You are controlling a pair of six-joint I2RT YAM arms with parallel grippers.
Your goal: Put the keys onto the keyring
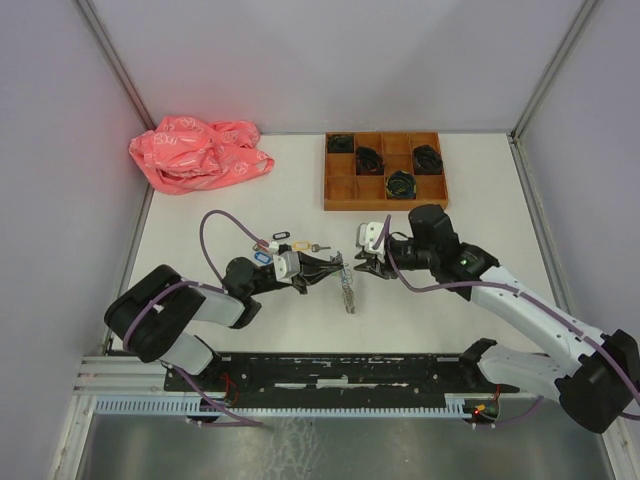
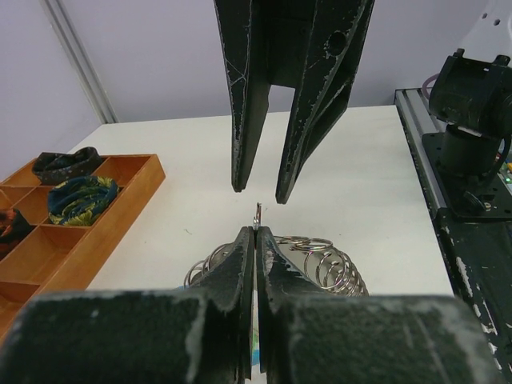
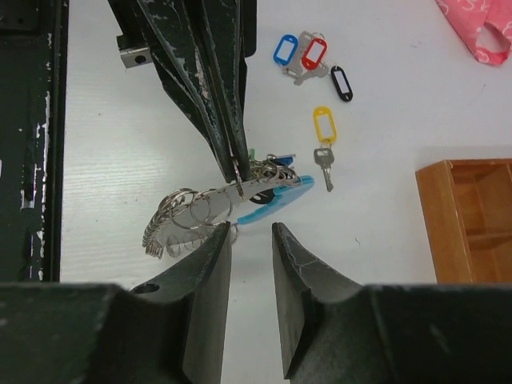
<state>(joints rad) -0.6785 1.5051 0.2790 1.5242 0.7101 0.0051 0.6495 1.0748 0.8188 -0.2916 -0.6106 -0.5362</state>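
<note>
Landmark: the tray (image 1: 338,192), a wooden compartment box at the far side of the counter (image 1: 460,310), with black coils (image 1: 401,183) in several of its compartments. The keyring (image 3: 272,198) is on the near side of the tray, below its left half. Its light-blue section and a fan of silver rings trail toward the arm bases. The left hand (image 3: 238,170) reaches in from the left of the tray. Its fingers are pressed together, pinching one thin ring at the top of the keyring; the wrist view shows that ring standing upright just past the fingertips. The right hand (image 3: 250,237) reaches in from the near-right of the tray and points at the same ring. Its fingers are spread with a clear gap and hold nothing; the tips are just beside the rings, apart from them. The loose keys lie near-left of the tray, farther left than the keyring. The yellow key (image 3: 323,148) lies closest to the tray. The red key (image 3: 314,53) and the blue key (image 3: 284,49) lie side by side and touching. A black tag (image 3: 342,83) lies just beside them. A pink bag (image 1: 196,152) lies well left of the tray.
</note>
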